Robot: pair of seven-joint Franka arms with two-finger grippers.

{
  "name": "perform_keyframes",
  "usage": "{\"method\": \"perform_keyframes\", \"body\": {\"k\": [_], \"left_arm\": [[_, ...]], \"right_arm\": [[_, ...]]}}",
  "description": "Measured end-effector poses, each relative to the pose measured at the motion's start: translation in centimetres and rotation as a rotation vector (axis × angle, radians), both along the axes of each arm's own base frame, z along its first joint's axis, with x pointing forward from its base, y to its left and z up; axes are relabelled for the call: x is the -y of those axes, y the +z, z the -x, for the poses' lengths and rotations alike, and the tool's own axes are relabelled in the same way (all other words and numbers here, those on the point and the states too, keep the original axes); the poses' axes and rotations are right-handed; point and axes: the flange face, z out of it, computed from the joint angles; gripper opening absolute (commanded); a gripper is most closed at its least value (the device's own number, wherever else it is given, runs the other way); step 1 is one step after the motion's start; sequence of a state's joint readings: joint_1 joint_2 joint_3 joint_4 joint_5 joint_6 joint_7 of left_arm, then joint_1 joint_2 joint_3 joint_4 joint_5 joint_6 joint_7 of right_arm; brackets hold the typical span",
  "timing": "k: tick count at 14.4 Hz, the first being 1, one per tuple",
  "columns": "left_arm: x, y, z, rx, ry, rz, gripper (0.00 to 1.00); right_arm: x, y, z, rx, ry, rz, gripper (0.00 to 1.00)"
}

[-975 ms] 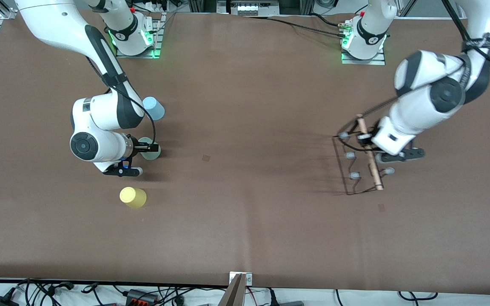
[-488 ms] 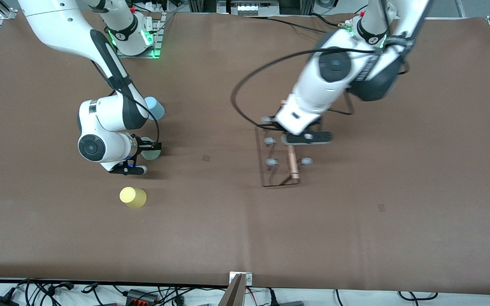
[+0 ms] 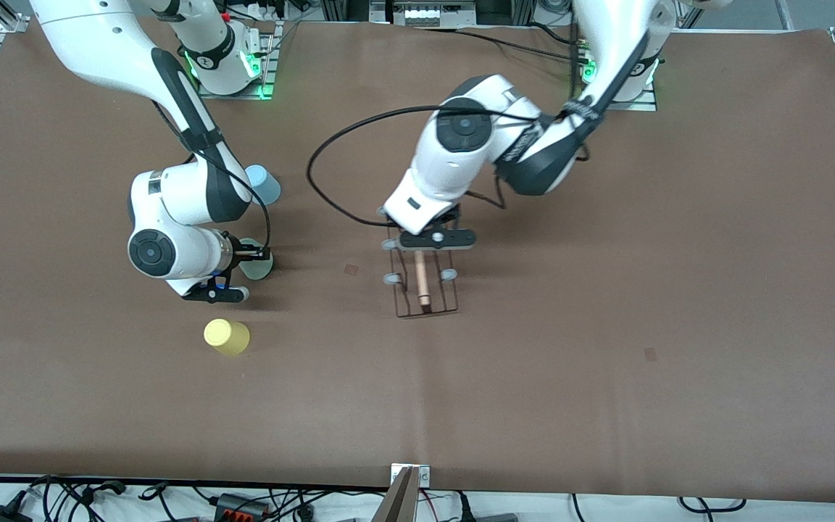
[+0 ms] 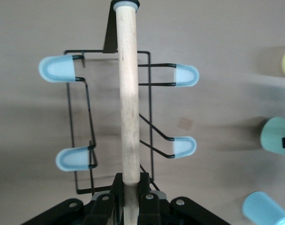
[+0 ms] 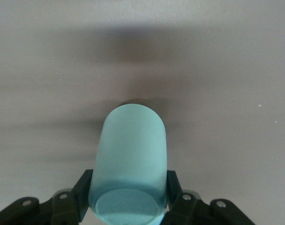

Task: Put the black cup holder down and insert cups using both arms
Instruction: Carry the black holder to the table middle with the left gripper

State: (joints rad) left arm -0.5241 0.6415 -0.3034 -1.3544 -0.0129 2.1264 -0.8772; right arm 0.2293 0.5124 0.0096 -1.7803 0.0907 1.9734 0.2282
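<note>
We see the left gripper (image 4: 131, 197) pinching the black cup holder (image 3: 423, 284) by its rod, its wrist hiding the rack's upper pegs. Toward the right arm's end from the rack, the right gripper (image 5: 128, 199) squeezes the mint cup (image 5: 129, 164), mostly hidden in the front view.

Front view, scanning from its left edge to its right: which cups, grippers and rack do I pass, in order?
Small yellow plastic tumbler → right gripper, jaws shut on the pale mint green tumbler → light blue tumbler → left gripper, jaws shut on the wooden rod handle of the thin black wire cup holder.
</note>
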Motion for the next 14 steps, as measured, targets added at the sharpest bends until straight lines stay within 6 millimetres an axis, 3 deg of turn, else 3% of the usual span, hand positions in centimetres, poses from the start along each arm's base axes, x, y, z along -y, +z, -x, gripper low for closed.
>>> {"method": "perform_keyframes", "body": {"k": [4, 6, 11, 13, 14], "left_arm": [[2.4, -2.7, 0.7, 0.055, -0.041, -0.005, 0.01], [3.2, -3.1, 1.4, 0.075, -0.069, -0.025, 0.00], [3.5, -3.7, 1.7, 0.079, -0.077, -0.039, 0.02], [3.5, -4.0, 1.6, 0.074, -0.065, -0.041, 0.10], [3.4, -4.0, 1.6, 0.070, -0.051, -0.041, 0.18]], "right_arm": [[-0.1, 6.2, -2.1, 0.000, 0.003, -0.005, 0.26], [-0.1, 7.8, -2.6, 0.013, 0.003, -0.009, 0.26], [-0.2, 7.9, -2.7, 0.013, 0.004, -0.009, 0.26], [-0.2, 7.9, -2.7, 0.014, 0.004, -0.009, 0.26], [-0.1, 7.9, -2.7, 0.014, 0.004, -0.009, 0.26]]}}
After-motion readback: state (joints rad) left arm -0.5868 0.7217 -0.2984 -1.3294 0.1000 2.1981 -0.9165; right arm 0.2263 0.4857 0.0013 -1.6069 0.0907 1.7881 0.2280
